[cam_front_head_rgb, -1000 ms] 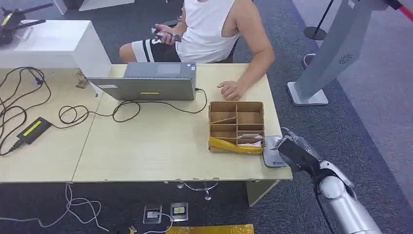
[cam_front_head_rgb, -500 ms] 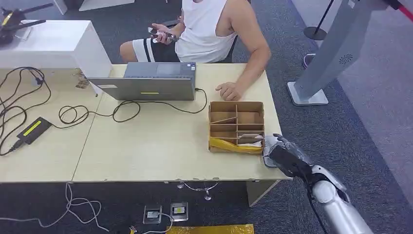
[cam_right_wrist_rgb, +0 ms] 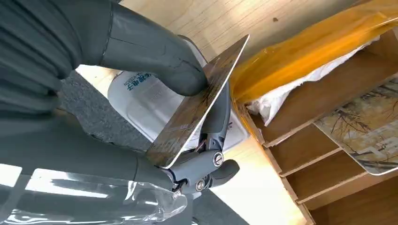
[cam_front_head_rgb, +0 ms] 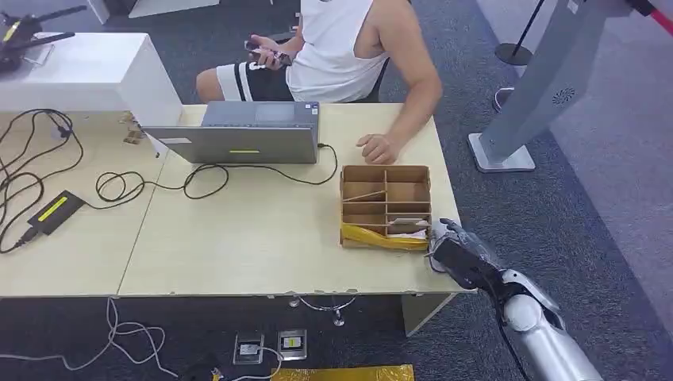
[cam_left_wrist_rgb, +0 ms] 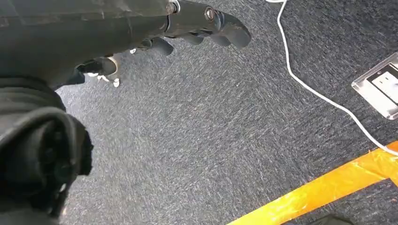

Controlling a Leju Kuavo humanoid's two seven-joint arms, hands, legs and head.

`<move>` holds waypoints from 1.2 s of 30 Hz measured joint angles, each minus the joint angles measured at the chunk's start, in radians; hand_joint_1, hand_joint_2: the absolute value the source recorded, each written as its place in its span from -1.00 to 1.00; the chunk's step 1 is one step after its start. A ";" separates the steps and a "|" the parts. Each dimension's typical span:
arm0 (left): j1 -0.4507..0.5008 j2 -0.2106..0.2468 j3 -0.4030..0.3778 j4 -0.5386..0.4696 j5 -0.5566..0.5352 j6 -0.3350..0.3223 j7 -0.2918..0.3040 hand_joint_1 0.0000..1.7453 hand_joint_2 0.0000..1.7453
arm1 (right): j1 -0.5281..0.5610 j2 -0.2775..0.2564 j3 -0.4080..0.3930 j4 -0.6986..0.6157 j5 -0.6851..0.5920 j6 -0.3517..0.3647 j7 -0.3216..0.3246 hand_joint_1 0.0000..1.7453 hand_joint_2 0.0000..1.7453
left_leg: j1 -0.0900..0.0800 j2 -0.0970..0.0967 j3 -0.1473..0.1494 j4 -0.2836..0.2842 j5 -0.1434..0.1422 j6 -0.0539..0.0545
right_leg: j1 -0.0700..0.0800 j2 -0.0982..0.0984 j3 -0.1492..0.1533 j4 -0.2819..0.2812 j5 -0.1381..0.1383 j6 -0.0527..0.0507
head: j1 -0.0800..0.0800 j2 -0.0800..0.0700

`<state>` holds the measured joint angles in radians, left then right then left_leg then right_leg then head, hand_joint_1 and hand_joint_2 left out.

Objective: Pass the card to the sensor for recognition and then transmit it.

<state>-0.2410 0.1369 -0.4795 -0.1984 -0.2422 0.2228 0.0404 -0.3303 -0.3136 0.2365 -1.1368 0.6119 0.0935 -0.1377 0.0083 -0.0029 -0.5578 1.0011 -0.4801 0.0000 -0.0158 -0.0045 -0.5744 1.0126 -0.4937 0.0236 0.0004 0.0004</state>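
Observation:
My right hand pinches a brown patterned card between the thumb and the darker fingers. It holds the card close over the grey sensor pad, which lies on the table's right front corner beside the cardboard box. I cannot tell whether the card touches the pad. Another patterned card lies in a box compartment. My left hand hangs over the carpet with its fingers open and nothing in them.
A person sits behind the table with one hand resting on it near the box and a phone in the other. A laptop, cables and a charger occupy the table's left. A grey stand rises at the right.
My right hand has moved left and down toward the table's front corner, bringing the card over the sensor pad. The person's phone hand shifted slightly.

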 joint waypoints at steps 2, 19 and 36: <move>0.000 0.000 0.000 0.000 -0.002 0.000 0.000 -1.00 -1.00 | 0.000 0.000 0.001 0.000 0.000 0.000 0.000 1.00 1.00 | 0.000 0.000 0.000 0.000 0.000 0.000 | 0.000 0.000 0.000 0.000 0.000 0.000 | 0.000 0.000; 0.000 0.000 0.000 0.000 -0.014 -0.003 0.000 -1.00 -1.00 | -0.007 -0.005 -0.005 0.000 0.000 -0.008 -0.013 1.00 1.00 | 0.000 0.000 0.000 0.000 0.000 0.000 | 0.000 0.000 0.000 0.000 0.000 0.000 | 0.000 0.000; -0.001 0.000 0.000 0.000 -0.046 -0.012 0.000 -1.00 -1.00 | -0.126 -0.093 -0.085 -0.048 0.054 0.016 -0.011 1.00 1.00 | -0.001 0.000 0.000 0.000 0.000 0.000 | -0.001 0.000 0.001 0.000 0.000 0.000 | 0.000 0.000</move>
<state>-0.2416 0.1366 -0.4795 -0.1984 -0.2880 0.2109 0.0404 -0.4568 -0.4063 0.1514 -1.1845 0.6661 0.1099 -0.1492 0.0077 -0.0028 -0.5577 1.0015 -0.4800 0.0002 -0.0164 -0.0044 -0.5737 1.0127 -0.4935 0.0238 0.0004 0.0004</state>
